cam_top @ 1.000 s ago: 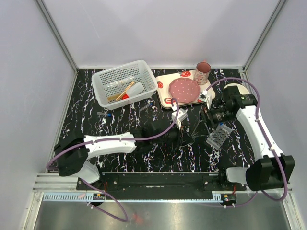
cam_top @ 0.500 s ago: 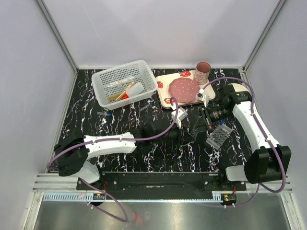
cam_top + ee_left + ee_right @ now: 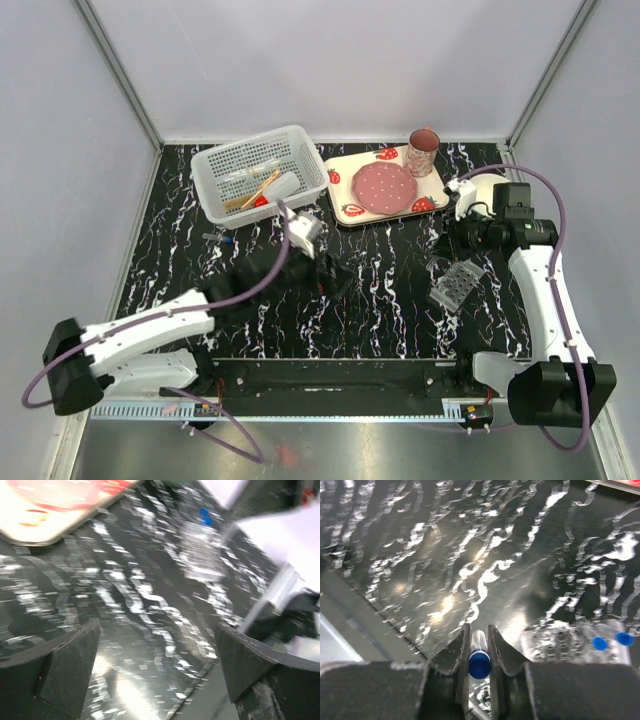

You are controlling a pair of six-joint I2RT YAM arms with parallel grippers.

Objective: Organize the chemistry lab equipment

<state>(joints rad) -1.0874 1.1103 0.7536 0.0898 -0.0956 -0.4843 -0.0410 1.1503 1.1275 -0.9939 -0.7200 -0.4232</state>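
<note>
**Black marbled desk (image 3: 390,315), white walls: vial (image 3: 480,664) in right jaws**

Landmark: rack (image 3: 457,283), clear, lying askew on the desk right of centre. Two blue caps (image 3: 600,642) show in it from the right wrist view.

Right jaws: narrow, pinched on the small blue-capped vial. Cap faces the camera, and the clear body pokes out between the fingers (image 3: 451,656). They sit just behind the rack's left corner, over the desk. Cannot tell how high.

Left jaws: wide apart, nothing between the fingers (image 3: 70,670). They are well left of the rack, over bare desk. That wrist view is badly blurred, and the rack is only a pale smear ahead.

Basket (image 3: 225,205): white, far left of the rack and behind it. It holds the clear tubes (image 3: 245,172), the wooden-handled tool (image 3: 262,188) and the squeeze bottle (image 3: 282,185), which lies on its side.

Loose bits (image 3: 216,238): on the desk just in front of the basket, with some blue on them. Too small to name.

Tray (image 3: 342,195): behind the rack and a little left, carrying a pink plate (image 3: 385,187) and a mug (image 3: 422,152).
</note>
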